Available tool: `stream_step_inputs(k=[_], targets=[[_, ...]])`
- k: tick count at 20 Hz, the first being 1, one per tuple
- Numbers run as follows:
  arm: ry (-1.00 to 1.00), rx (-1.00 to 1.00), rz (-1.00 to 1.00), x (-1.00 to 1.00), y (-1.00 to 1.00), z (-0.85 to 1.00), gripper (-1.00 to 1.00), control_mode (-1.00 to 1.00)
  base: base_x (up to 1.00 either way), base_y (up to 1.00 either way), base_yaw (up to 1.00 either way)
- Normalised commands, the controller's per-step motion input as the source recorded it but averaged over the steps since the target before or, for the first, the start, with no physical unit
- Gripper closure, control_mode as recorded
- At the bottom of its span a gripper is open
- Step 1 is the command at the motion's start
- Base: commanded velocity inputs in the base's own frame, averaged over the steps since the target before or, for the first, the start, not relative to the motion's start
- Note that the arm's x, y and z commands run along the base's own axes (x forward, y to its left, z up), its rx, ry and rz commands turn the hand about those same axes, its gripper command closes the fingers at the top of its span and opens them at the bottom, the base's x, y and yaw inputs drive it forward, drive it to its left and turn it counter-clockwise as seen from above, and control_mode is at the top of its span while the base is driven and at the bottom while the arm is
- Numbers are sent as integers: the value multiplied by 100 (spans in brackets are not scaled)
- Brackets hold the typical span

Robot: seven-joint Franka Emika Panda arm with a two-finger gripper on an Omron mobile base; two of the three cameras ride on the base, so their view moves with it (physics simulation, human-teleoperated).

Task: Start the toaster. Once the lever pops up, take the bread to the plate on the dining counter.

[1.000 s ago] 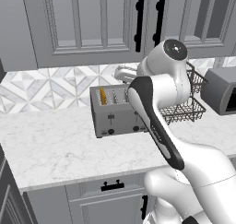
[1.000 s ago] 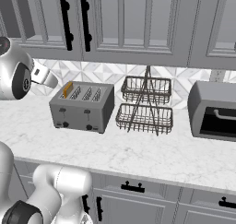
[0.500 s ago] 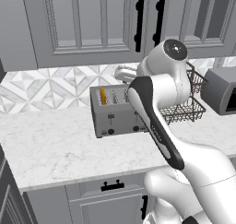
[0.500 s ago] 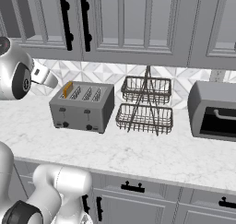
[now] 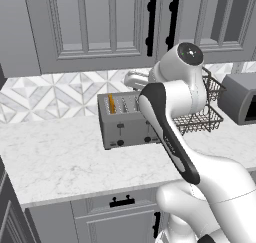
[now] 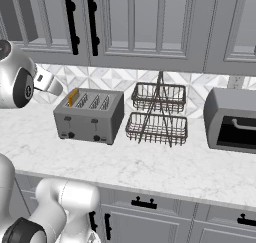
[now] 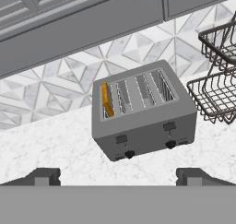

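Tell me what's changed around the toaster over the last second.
Nothing has visibly changed. The arm holds the same pose, its gripper open above the counter, well short of the toaster. The bread sits in the leftmost slot, both slider tabs are up, and the wire basket rack is where it was.

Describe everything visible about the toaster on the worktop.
The toaster is a boxy grey metal-looking unit with four top slots. Its front carries two black slider tabs, both sitting high, and two black knobs below. It stands upright on the marble worktop, left of the wire basket rack. The bread stands in the leftmost slot. Nothing else touches it.
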Motion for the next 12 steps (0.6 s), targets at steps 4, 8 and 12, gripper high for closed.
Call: stream_step_inputs(k=[4,8,12], targets=[[0,0,0,0,0,0,-100,-100,0,0,0],[0,0,0,0,0,0,-100,-100,0,0,0],[0,0,0,-17,5,0,-100,-100,0,0,0]])
